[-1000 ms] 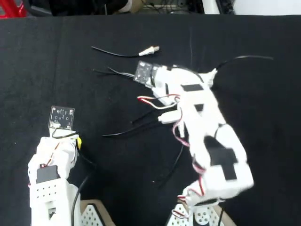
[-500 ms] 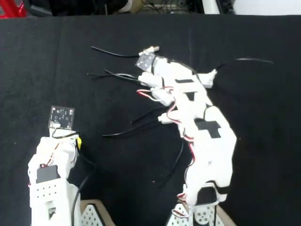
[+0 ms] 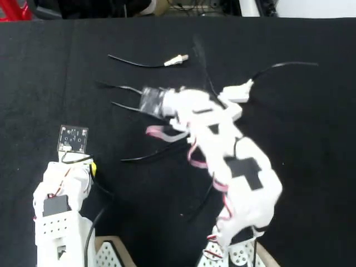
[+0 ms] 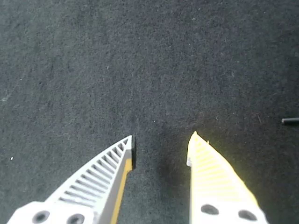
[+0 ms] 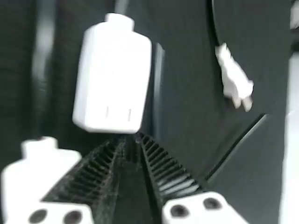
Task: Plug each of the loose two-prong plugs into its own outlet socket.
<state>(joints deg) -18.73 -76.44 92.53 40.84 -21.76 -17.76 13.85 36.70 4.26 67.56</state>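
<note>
Your left tool [image 4: 161, 149] sits released near the worktop's [image 3: 311, 167] front-left corner; right tool [image 5: 133, 140] clenched, tips just beside a white socket [image 5: 112, 79]; loose plug [image 3: 177, 59] near the far edge

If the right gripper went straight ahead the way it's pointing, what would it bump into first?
Most likely the white block with two slots. It lies straight ahead of the right gripper, just past its tips. How much gap is left between them is hard to judge from the wrist view.
</note>
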